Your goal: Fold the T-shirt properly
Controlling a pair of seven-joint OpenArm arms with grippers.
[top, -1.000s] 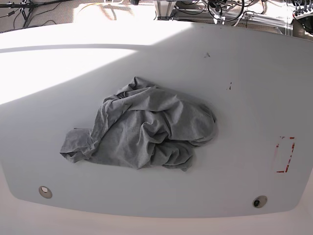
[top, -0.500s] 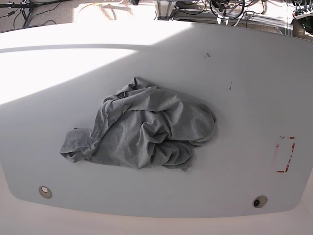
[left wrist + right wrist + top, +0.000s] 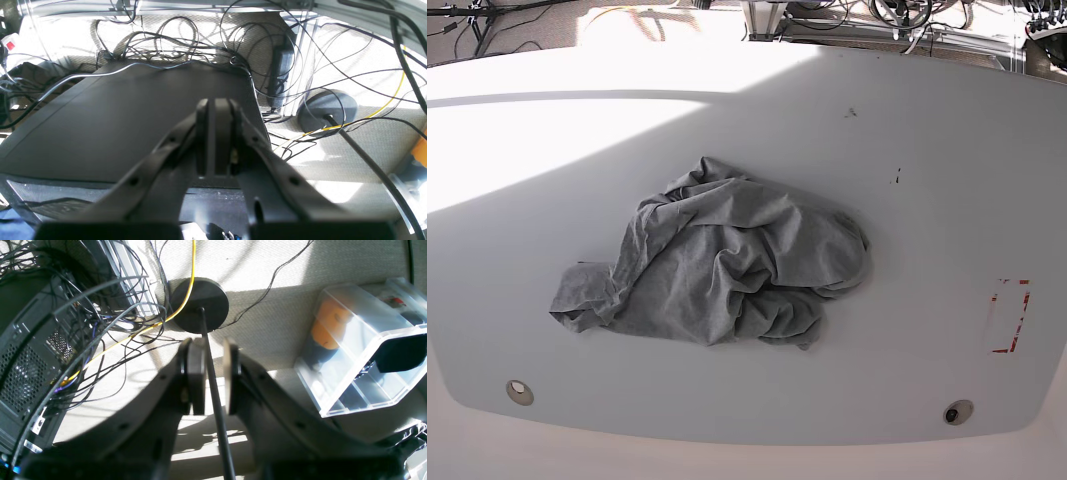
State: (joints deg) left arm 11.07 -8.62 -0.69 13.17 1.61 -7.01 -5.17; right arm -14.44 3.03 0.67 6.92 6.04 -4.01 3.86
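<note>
on table [image 3: 927, 200] t-shirt [image 3: 717, 265] crumpled, grippers out of base view

no readable text, red corner-bracket marking [image 3: 1009, 316] on white table [image 3: 927, 200], lettering illegible

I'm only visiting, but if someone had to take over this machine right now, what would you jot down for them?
Left gripper: shut, holding nothing, away from the table.
Right gripper: jaws a little apart, holding nothing, also off the table, over the floor.
T-shirt: a crumpled grey heap near the middle of the white table, neither arm near it.
Done: nothing folded.
Left: spread the T-shirt flat, then fold it.
</note>
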